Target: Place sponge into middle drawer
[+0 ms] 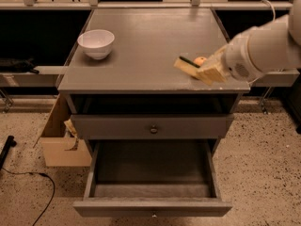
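The sponge (pixel 186 65), yellow foam with a dark green face, is held in my gripper (pixel 201 73) just above the front right part of the cabinet top. The gripper is shut on the sponge, and its tan fingers (pixel 212 72) reach in from the right on the white arm (pixel 263 48). The middle drawer (pixel 153 175) is pulled open below, a deep grey box with a bare floor and a small knob (pixel 153 215) at the front. It lies lower than the sponge and to its left.
A white bowl (pixel 96 43) stands at the left of the cabinet top (pixel 141 46). An orange fruit (pixel 201 60) sits just behind the gripper, mostly hidden by it. A shut drawer front with a knob (pixel 153 129) lies above the open drawer. A cardboard box (pixel 59 142) stands on the floor at left.
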